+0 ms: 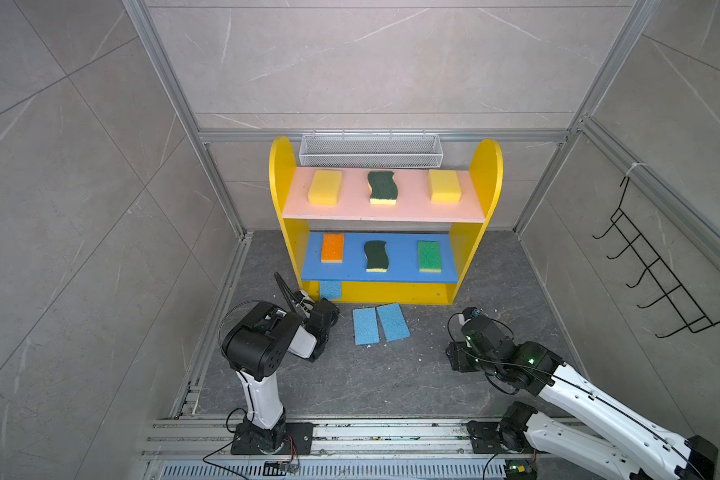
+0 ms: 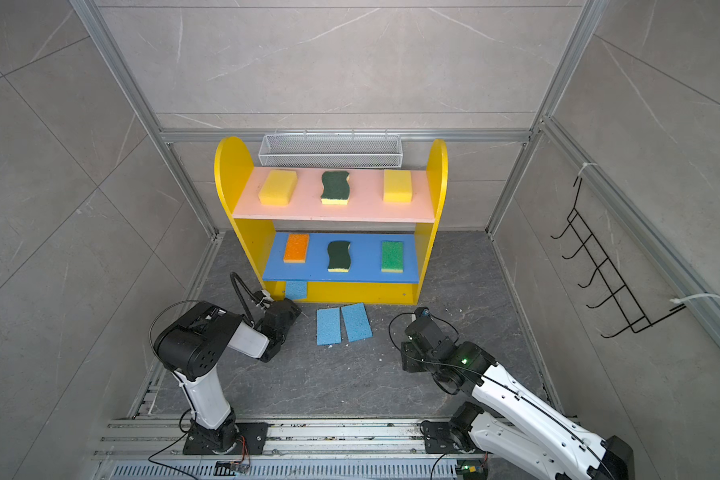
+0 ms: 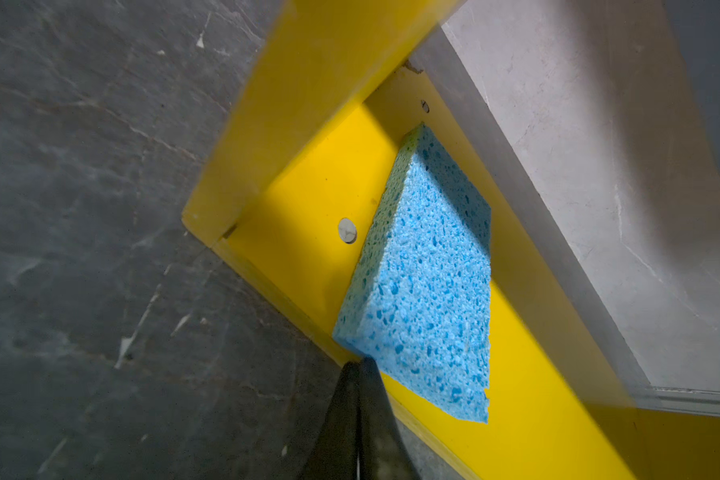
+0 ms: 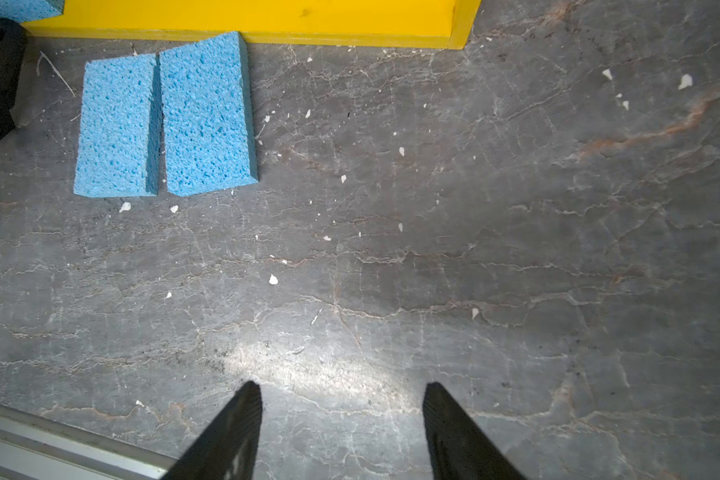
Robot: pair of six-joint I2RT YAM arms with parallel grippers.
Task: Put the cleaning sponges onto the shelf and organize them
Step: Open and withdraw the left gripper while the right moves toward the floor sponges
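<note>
We saw the left pincer (image 3: 358, 374) shut tight, its tips at the near corner of a light-blue sponge (image 3: 429, 282) lying on the bottom board of the shelf (image 1: 282, 174). A second blue sponge (image 1: 366, 326) and a third blue sponge (image 1: 393, 322) lay side by side on the desk (image 4: 474, 249) just before the shelf. The right pincer (image 4: 341, 386) hung wide and empty over bare desk, well apart from them.

Both top views only give me a sliver of one blue sponge (image 1: 330, 289); the rest is tucked under the blue board (image 1: 379, 276). My left fingers (image 3: 341, 419) are buried behind my own wrist there. The right wrist cam crops my right fingers (image 4: 233, 432) at the frame edge.
</note>
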